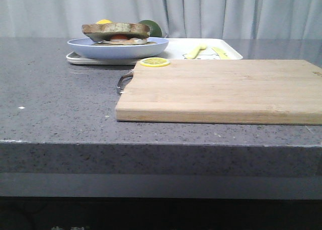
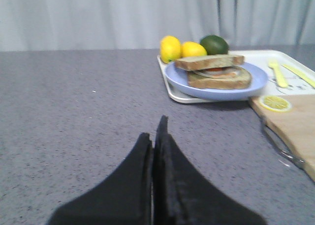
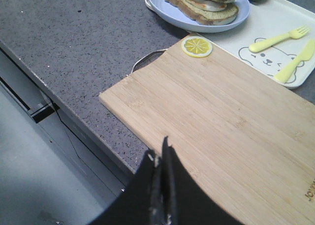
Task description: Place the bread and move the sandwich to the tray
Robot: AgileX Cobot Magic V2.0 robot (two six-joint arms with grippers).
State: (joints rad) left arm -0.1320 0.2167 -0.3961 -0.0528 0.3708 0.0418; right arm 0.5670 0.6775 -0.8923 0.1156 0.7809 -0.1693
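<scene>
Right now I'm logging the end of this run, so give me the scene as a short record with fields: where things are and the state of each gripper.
sandwich: top bread on the egg slice, on blue plate
plate: on the white tray, at its left end
tray also holds: yellow fork and knife, lemons, a dark green fruit
cutting board: bare except a lemon slice at its far left corner
left gripper: shut, empty, over the counter
right gripper: shut, empty, above the board's near edge

Pale-grained wooden cutting board (image 1: 221,91) lies on matt speckled stone-like counter (image 1: 55,99).
</scene>
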